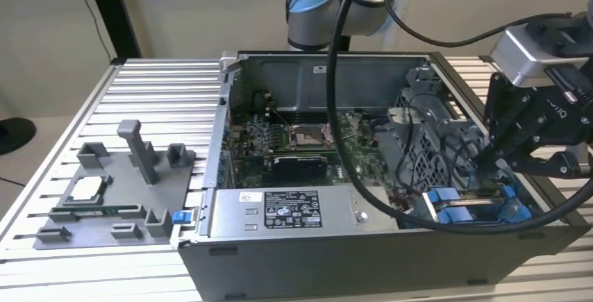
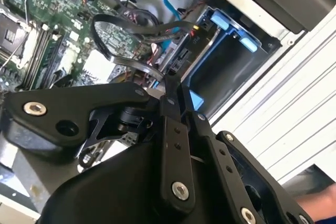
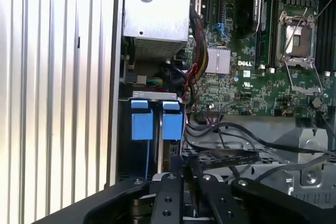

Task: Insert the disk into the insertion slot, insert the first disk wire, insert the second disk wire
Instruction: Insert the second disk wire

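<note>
Gripper [image 2: 176, 85] fingers pinched together on a black wire [image 2: 137, 62] beside the insertion slot [image 3: 149, 145], near-right case corner.

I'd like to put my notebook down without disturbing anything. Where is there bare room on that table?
The ribbed table is bare between the grey fixture plate and the computer case's back corner, toward the exterior view's left. Inside the case it is crowded: cables, motherboard, and the gripper.
</note>
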Available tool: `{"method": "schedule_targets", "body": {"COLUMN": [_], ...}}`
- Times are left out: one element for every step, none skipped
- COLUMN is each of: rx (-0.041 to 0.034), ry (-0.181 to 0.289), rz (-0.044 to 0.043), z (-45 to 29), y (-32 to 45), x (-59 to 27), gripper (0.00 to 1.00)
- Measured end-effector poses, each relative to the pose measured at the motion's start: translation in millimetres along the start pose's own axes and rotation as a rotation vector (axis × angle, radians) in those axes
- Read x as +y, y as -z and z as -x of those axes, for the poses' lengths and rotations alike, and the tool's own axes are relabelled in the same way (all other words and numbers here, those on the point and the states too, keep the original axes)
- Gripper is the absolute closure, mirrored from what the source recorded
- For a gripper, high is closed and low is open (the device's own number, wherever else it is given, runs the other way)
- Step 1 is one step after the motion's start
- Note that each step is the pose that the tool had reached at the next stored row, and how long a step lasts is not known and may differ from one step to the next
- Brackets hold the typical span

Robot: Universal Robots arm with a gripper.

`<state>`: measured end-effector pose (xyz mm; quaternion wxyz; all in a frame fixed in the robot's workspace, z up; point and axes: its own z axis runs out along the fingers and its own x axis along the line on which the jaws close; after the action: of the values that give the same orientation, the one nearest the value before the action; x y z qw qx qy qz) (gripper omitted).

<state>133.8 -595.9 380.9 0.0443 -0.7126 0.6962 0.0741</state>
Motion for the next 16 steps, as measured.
{"method": "schedule_targets", "body": {"rx": [-0.0003, 0.0001, 0.0001, 0.0000, 0.0001, 0.0001, 0.0000, 0.0001, 0.0000, 0.0002, 0.0004, 0.0005, 0.0006, 0.0008, 0.0008, 0.0009], "ry": [0.000, 0.000, 0.000, 0.000, 0.000, 0.000, 0.000, 0.001, 0.003, 0.005, 0.007, 0.010, 0.013, 0.016, 0.019, 0.021], "rz": [-0.0001, -0.0001, -0.0001, -0.0001, -0.0001, -0.0001, 0.0000, 0.0002, 0.0004, 0.0006, 0.0007, 0.0009, 0.0010, 0.0011, 0.0010, 0.0009], "z": [-1.0, -1.7, -2.2, -2.8, -3.2, -3.7, -4.2, -4.6, -5.0, -5.2, -5.4, -5.6, -5.8, -6.0, -6.2, -6.3], "y": [-1.7, -3.2, -5.0, -6.9, -8.6, -10.4, -12.2, -13.9, -15.7, -17.1, -18.3, -19.6, -20.7, -21.9, -22.9, -23.6], "x": [0.0, -0.1, -0.2, -0.2, -0.3, -0.4, -0.4, -0.5, -0.6, -0.6, -0.7, -0.9, -1.2, -1.6, -2.1, -2.7], "gripper": [1.00, 1.00, 1.00, 1.00, 1.00, 1.00, 1.00, 1.00, 1.00, 1.00, 1.00, 1.00, 1.00, 1.00, 1.00, 1.00]}}
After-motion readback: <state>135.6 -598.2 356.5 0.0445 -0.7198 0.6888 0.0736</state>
